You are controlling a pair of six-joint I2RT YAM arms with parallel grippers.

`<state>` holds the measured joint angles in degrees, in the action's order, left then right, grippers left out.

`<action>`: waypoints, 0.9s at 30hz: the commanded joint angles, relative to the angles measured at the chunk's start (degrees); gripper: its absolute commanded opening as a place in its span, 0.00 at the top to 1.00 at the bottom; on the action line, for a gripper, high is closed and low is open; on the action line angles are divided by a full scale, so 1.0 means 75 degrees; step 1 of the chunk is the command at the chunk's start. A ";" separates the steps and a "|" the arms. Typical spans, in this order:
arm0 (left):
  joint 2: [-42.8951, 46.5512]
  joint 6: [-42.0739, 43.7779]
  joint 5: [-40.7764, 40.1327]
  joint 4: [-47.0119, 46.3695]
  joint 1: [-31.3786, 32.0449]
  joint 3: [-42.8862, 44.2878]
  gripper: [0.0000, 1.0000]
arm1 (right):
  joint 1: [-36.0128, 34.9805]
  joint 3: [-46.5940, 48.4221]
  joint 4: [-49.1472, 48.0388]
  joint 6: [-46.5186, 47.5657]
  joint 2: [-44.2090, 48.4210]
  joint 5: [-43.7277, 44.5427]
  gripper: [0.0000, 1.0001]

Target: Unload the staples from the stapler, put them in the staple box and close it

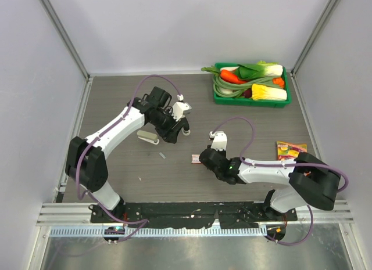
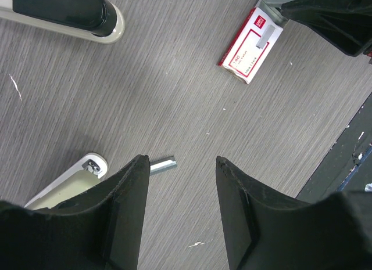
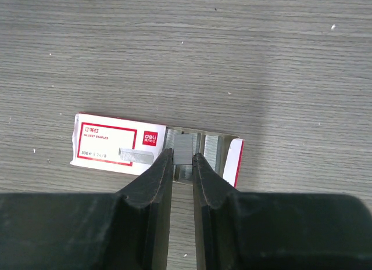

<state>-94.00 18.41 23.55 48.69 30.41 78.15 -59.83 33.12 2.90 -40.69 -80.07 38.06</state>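
From above, the stapler (image 1: 147, 136) lies left of the table's middle, just beside the left pincer (image 1: 172, 129). The staples (image 1: 162, 155) lie apart from it, toward the near edge. The right pincer (image 1: 203, 159) sits at a small box (image 1: 195, 159) near the table's middle.

In the left wrist view, the left pincer (image 2: 180, 209) stands open with nothing between its fingers. The staples (image 2: 163, 165) lie flat on the table just past one fingertip, off to one side of the gap, with the stapler's pale end (image 2: 70, 186) close by. The strip looks to be out already, so lifting it is probably the step in hand. Centre the gap over the strip, come straight down and close gently; so thin a strip may skid or snap.

In the right wrist view, the right pincer (image 3: 183, 165) is nearly closed and seems to pinch a block of spare staples (image 3: 185, 147) in the box's (image 3: 110, 147) open end.
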 commanded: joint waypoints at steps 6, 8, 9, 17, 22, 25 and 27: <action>0.0275 0.0041 0.0083 -0.0128 0.0011 0.0010 0.47 | -0.0003 -0.0034 -0.0339 0.0069 -0.0140 0.0280 0.99; 0.0275 0.0053 0.0083 -0.0128 0.0023 0.0010 0.47 | 0.0009 -0.0022 -0.0573 0.0081 -0.0210 0.0222 0.99; 0.0287 0.0053 0.0059 -0.0128 0.0023 0.0010 0.47 | -0.0003 -0.0022 -0.0585 0.0093 -0.0222 0.0222 0.99; 0.0298 0.0076 0.0036 -0.0128 0.0023 0.0010 0.47 | -0.0003 0.0025 -0.0574 0.0151 -0.0339 0.0163 0.99; 0.0298 0.0076 0.0024 -0.0093 0.0011 0.0010 0.47 | -0.0014 0.0048 -0.0585 0.0163 -0.0433 0.0011 0.95; 0.0298 0.0064 0.0047 -0.0081 0.0023 0.0045 0.47 | -0.0014 0.0071 -0.0585 0.0163 -0.0515 -0.0024 0.90; 0.0322 0.0064 0.0071 -0.0070 0.0011 0.0045 0.47 | -0.0014 0.0107 -0.0539 0.0151 -0.0573 -0.0036 0.85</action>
<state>-94.00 18.46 23.55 48.66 30.41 78.15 -59.83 32.99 -1.17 -39.35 -82.91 38.02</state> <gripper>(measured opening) 0.528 0.217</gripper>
